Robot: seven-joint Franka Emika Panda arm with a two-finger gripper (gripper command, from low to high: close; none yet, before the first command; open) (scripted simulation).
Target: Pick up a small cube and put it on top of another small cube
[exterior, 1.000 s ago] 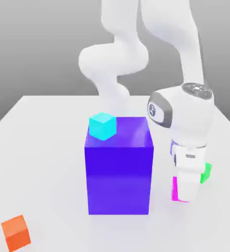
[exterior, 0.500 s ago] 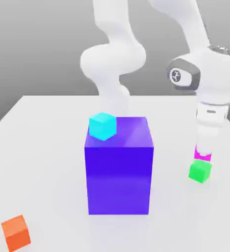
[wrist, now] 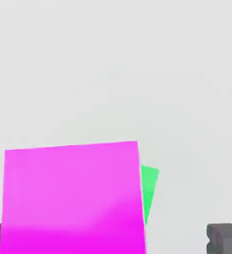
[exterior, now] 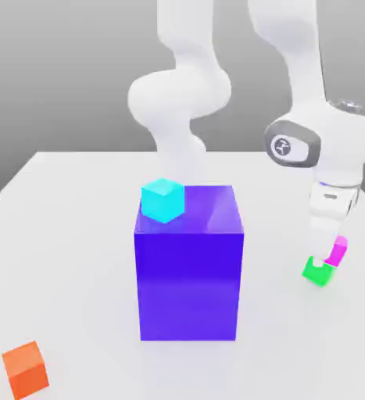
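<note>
Newly opened, the gripper (exterior: 321,259) leaves the magenta cube (exterior: 338,250) tilted by the green cube (exterior: 317,273), toward the counter's (exterior: 76,250) exterior-view's-right edge, stack doubtful.

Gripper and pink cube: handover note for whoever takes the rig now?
Gripper: jaws open, low over the green cube, pink cube between them but not clamped.
Pink cube: tilted, off-centre from green; can't tell what supports it.
Done: pink brought to green, jaws open.
Left: pink square on top of green; probably needs a regrip.
</note>
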